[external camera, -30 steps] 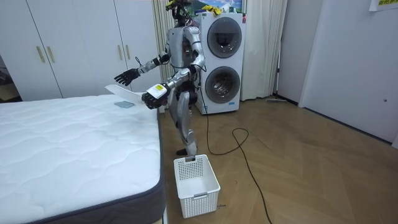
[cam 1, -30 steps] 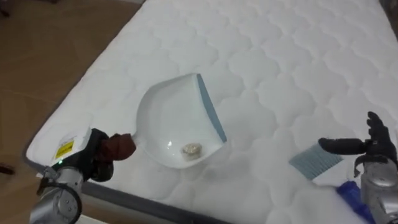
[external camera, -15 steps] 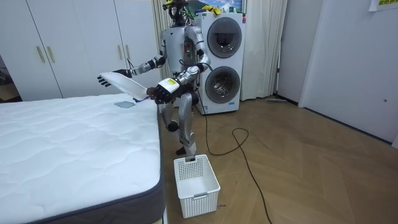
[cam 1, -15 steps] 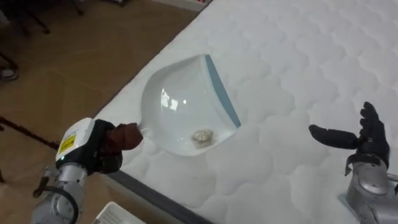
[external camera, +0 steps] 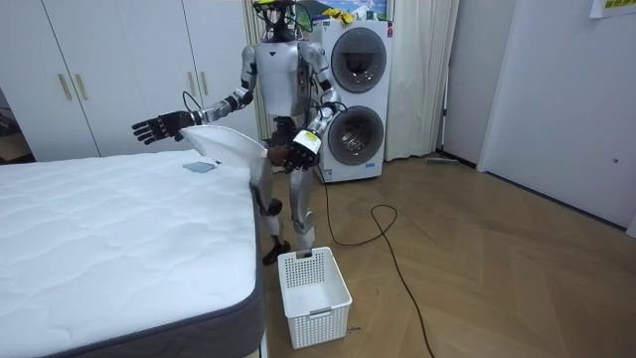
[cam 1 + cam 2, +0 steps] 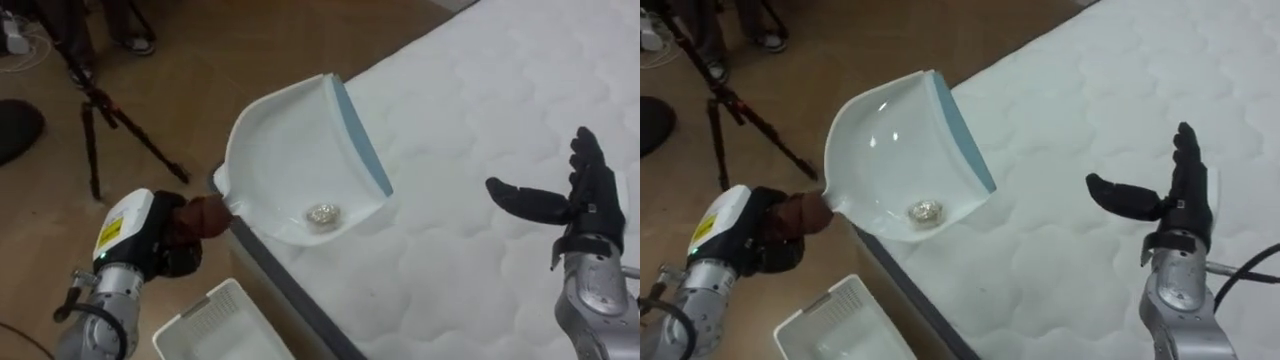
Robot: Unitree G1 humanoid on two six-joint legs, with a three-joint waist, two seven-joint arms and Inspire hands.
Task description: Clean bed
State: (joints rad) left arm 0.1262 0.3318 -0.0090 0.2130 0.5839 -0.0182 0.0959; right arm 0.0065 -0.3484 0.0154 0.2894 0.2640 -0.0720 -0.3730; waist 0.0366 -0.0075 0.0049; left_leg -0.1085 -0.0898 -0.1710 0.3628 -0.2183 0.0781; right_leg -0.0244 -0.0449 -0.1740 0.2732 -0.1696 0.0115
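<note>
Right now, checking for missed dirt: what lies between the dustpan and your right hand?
Bare mattress, in both eye views, from the dustpan to the right hand.

The dustpan [image 6: 300, 150] handle is hidden inside the curled fingers [image 6: 203, 216] of the left hand [image 6: 168, 240]. The pale scrap [image 6: 321, 213] in the pan is too small to identify. At 7 o'clock the lower edge cuts off the white basket [image 6: 215, 325]. The bed [image 6: 480, 270] runs off at 3 o'clock.
</note>
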